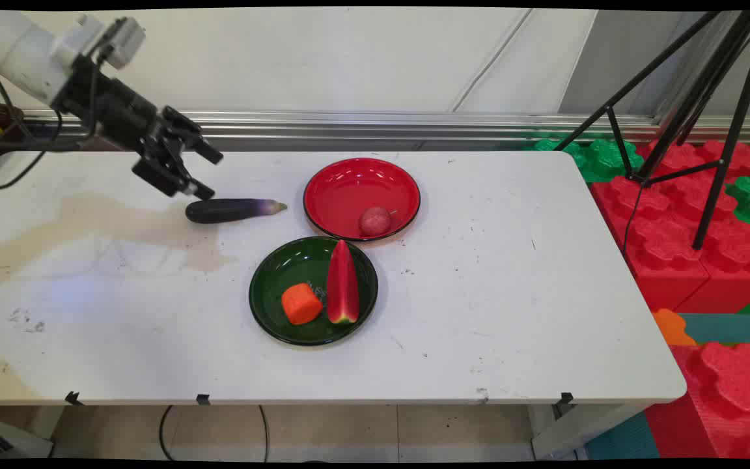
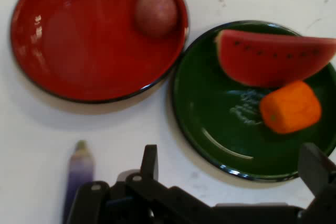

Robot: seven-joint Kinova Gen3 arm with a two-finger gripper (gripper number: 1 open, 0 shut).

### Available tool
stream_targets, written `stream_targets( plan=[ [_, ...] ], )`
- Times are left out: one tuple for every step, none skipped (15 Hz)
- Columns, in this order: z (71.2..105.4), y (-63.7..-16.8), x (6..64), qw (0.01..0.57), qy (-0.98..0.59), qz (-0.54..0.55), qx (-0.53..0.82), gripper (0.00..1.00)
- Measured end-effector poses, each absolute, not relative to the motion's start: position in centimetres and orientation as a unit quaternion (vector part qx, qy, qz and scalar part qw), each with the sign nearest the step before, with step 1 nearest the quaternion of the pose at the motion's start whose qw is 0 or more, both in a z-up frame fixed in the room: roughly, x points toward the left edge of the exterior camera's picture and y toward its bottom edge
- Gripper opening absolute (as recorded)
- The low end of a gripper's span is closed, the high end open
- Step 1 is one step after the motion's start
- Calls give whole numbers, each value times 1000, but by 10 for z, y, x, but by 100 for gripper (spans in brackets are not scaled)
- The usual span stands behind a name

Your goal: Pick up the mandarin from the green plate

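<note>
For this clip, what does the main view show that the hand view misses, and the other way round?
Only the main view shows the whole eggplant lying apart from both plates, the hand hovering above its dark end, the table's edges, the tripod and the foam blocks. Only the hand view shows the seeds on the watermelon slice and the open fingers from behind. Both show the red plate with a reddish ball, the green plate with the slice and an orange chunk, and the eggplant's pale tip.
</note>
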State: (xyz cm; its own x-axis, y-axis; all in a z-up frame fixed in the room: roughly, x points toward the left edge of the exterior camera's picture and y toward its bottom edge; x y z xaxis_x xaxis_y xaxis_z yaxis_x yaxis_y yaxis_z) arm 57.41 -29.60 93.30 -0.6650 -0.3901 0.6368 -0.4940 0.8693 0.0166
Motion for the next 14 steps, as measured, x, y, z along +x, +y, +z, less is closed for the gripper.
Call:
stream_targets(
  plan=[
    [928,-294,565,329,-911,74,237,100],
    [922,-293,557,328,-913,69,231,100],
    [915,-292,548,326,-916,65,226,100],
    [910,-291,541,324,-918,61,222,100],
    [903,-289,532,323,-919,57,218,100],
    [897,-289,525,321,-921,53,215,100],
    [891,-288,517,319,-922,50,212,100],
    [883,-287,508,317,-924,46,210,100],
    [879,-287,504,316,-924,44,209,100],
    [873,-286,497,314,-926,40,208,100],
    [867,-286,491,312,-926,36,208,100],
    [863,-285,487,310,-927,34,207,100],
    [857,-284,481,308,-928,30,207,100],
    [853,-284,477,307,-928,27,207,100]
  ],
)
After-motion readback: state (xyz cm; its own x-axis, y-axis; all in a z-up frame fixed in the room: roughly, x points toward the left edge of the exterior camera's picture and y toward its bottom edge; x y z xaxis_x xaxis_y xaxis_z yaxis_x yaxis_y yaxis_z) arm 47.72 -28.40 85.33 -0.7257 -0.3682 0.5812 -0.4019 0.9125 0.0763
